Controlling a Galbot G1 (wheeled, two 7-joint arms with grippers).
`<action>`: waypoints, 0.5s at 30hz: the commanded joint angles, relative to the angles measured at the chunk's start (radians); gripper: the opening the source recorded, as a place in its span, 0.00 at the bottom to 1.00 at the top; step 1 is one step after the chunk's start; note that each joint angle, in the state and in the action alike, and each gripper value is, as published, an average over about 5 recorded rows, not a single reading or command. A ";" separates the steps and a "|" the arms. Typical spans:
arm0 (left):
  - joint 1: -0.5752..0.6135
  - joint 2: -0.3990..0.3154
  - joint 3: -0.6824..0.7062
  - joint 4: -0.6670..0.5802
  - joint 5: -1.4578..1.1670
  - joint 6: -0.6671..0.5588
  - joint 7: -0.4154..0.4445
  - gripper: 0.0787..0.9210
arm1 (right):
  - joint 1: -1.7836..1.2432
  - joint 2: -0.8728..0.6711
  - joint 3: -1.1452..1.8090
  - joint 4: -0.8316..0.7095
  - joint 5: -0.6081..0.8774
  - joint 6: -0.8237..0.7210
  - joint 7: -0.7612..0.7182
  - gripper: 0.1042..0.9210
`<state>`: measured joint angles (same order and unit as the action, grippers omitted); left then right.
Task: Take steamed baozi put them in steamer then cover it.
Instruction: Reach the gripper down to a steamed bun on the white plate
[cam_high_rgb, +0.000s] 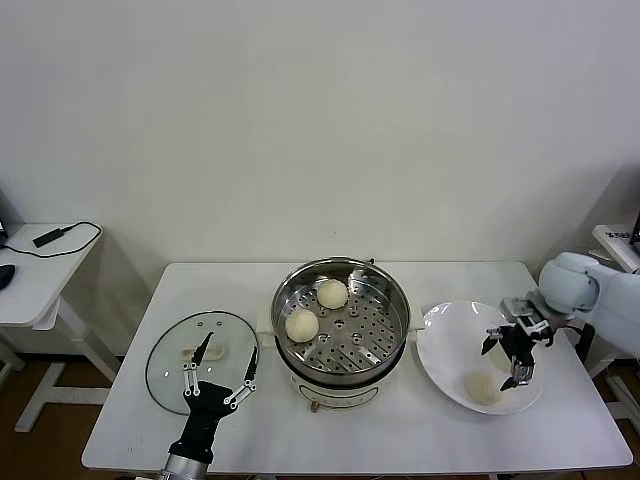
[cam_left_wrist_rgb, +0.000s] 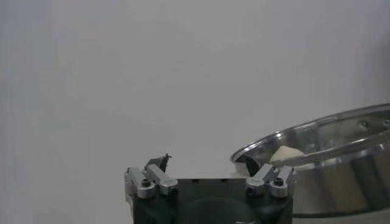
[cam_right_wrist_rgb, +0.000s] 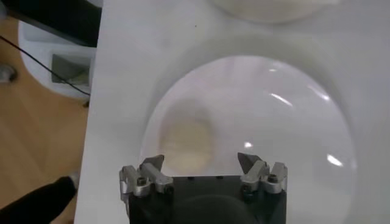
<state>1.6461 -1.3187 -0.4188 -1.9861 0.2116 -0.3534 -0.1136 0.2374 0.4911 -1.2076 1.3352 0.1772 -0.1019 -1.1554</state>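
Hovering near the table's front-left corner, your left gripper (cam_high_rgb: 215, 372) is spread open, empty, over the glass cover (cam_high_rgb: 201, 360). Right gripper (cam_high_rgb: 508, 358), open and empty, hangs above one baozi (cam_high_rgb: 485, 388) on the white plate (cam_high_rgb: 446, 340) at the right edge. Two baozi (cam_high_rgb: 302, 325) sit in the steamer (cam_high_rgb: 341, 318) mid-table; it remains uncovered.

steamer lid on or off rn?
Off. The glass lid lies flat on the table left of the steamer, whose tray shows two baozi uncovered.

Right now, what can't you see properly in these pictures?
- Head view: the cover's handle is partly hidden by the left tool.
- Left wrist view: the steamer is cut off by the edge, so only one baozi peeks out.
- Right wrist view: the baozi on the plate is a blurry patch.
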 joint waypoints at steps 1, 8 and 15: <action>0.000 0.001 0.001 0.005 0.002 0.000 0.000 0.88 | -0.120 0.019 0.075 -0.039 -0.023 0.004 0.014 0.88; 0.002 0.001 -0.002 0.005 0.000 0.000 -0.001 0.88 | -0.130 0.049 0.072 -0.071 -0.022 0.000 0.037 0.88; 0.001 0.001 -0.006 0.008 -0.003 0.000 -0.002 0.88 | -0.126 0.058 0.072 -0.077 -0.020 -0.007 0.035 0.82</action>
<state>1.6474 -1.3183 -0.4247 -1.9794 0.2095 -0.3538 -0.1152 0.1415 0.5365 -1.1557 1.2768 0.1618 -0.1082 -1.1290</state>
